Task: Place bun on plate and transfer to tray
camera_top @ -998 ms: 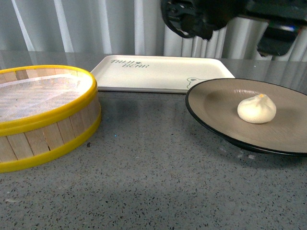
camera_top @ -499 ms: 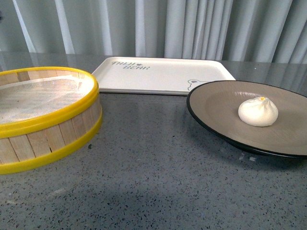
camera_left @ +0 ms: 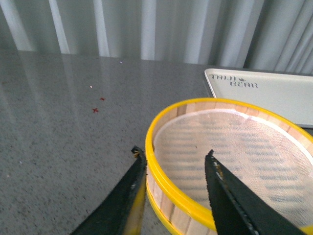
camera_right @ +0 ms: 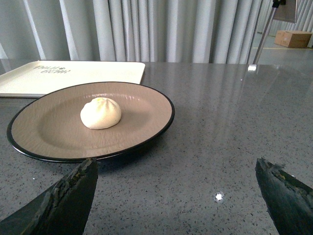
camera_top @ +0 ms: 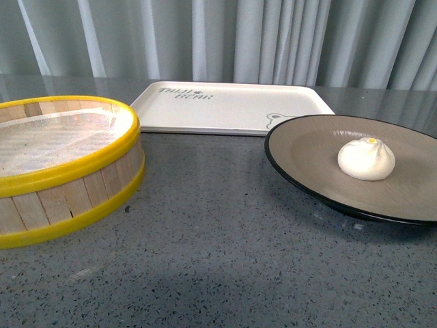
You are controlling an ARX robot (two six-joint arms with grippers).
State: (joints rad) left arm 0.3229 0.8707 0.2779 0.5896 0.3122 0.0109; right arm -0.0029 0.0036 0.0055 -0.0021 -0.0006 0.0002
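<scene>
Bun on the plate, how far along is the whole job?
Done: the bun sits on the plate. In hand: nothing; left gripper and right gripper show open, empty jaws. Remaining: the plate rests on the table beside the tray, not on it.

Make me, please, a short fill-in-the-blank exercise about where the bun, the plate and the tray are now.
1. The bun lies on the plate, whose rim has the colour ____.
2. The plate stands on the table, not yet ____ the tray.
3. The steamer basket has a rim of the colour ____.
4. The right end effector is ____, holding nothing.
Missing words: black; on; yellow; open.
</scene>
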